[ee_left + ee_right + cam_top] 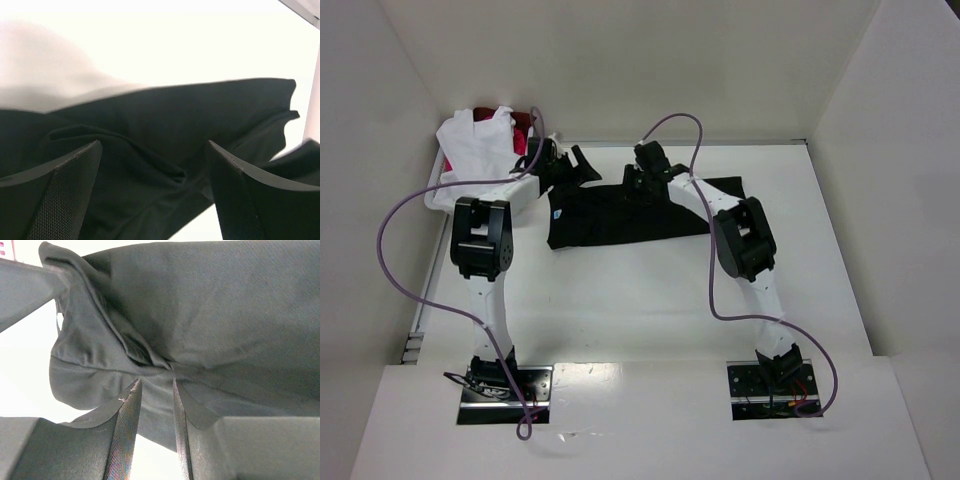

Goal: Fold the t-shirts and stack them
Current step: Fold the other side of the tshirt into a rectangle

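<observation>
Tabletop (pixel 620 320), white and walled on three sides, carries the black t-shirt (pixel 620 215) spread in a rumpled band across its far middle, between the two arms' heads. At the far left corner a white basket (pixel 470 192) holds a heaped white t-shirt (pixel 470 135), with a red t-shirt (pixel 523 128) showing behind it.

The left gripper (pixel 578 165) hangs over the black shirt's left end near the basket. Its wrist view shows the fingers (pixel 70 195) spread wide apart above the dark cloth (pixel 175 120), gripping nothing.

The right gripper (pixel 638 180) sits at the shirt's far edge. In its wrist view the fingers (pixel 125 430) stand almost together, and creases in the black fabric (pixel 225 315) run in to the tips, so it seems to be pinching a fold of that shirt.

A small light-blue label (pixel 557 213) shows on the shirt's left edge.
</observation>
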`<action>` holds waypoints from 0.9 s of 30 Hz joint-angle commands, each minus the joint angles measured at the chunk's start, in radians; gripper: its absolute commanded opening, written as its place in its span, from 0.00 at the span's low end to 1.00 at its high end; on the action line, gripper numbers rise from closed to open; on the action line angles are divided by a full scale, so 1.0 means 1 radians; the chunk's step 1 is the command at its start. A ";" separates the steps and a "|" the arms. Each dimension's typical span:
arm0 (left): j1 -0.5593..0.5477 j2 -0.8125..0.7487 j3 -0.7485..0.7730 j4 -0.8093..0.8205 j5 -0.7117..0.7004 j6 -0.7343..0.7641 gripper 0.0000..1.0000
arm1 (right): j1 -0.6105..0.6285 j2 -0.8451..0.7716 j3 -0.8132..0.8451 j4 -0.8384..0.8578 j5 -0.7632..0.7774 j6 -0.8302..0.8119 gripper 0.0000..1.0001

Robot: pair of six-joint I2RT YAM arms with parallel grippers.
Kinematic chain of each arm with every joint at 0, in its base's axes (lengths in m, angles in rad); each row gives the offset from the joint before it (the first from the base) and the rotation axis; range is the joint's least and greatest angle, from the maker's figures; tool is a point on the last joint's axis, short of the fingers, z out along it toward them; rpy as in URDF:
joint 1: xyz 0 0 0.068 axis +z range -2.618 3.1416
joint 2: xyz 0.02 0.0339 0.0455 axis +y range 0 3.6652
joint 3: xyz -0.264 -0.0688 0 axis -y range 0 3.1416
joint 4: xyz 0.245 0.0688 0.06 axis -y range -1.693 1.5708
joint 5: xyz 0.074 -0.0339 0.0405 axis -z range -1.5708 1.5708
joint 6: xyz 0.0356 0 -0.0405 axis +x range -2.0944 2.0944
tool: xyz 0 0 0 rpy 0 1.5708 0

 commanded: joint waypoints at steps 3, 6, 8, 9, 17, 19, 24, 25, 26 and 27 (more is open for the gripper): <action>-0.005 0.079 0.104 -0.026 -0.033 -0.015 0.92 | -0.020 -0.141 -0.056 0.069 0.026 -0.009 0.37; -0.014 0.094 0.125 -0.059 -0.058 -0.004 0.92 | -0.030 -0.185 -0.093 0.090 0.035 -0.009 0.40; -0.014 0.094 0.125 -0.071 -0.081 0.008 0.92 | -0.030 -0.205 -0.102 0.102 0.035 -0.009 0.40; -0.014 0.094 0.125 -0.071 -0.096 0.017 0.92 | -0.030 -0.218 -0.116 0.113 0.035 -0.009 0.42; -0.014 0.013 0.095 -0.083 -0.107 0.059 0.93 | -0.030 -0.176 -0.082 0.101 -0.017 -0.009 0.42; -0.014 -0.031 0.109 -0.092 -0.098 0.069 0.96 | -0.030 -0.176 -0.082 0.101 0.001 -0.009 0.45; -0.014 -0.155 0.121 -0.122 -0.079 0.103 1.00 | -0.049 -0.244 -0.136 0.081 0.150 -0.064 0.75; -0.014 -0.207 0.121 -0.122 -0.079 0.103 1.00 | -0.049 -0.253 -0.136 0.064 0.170 -0.079 0.83; -0.014 -0.235 0.106 -0.131 -0.079 0.103 1.00 | -0.081 -0.268 -0.136 0.064 0.170 -0.126 1.00; -0.014 -0.261 0.082 -0.142 -0.079 0.103 1.00 | -0.096 -0.268 -0.136 0.050 0.161 -0.157 1.00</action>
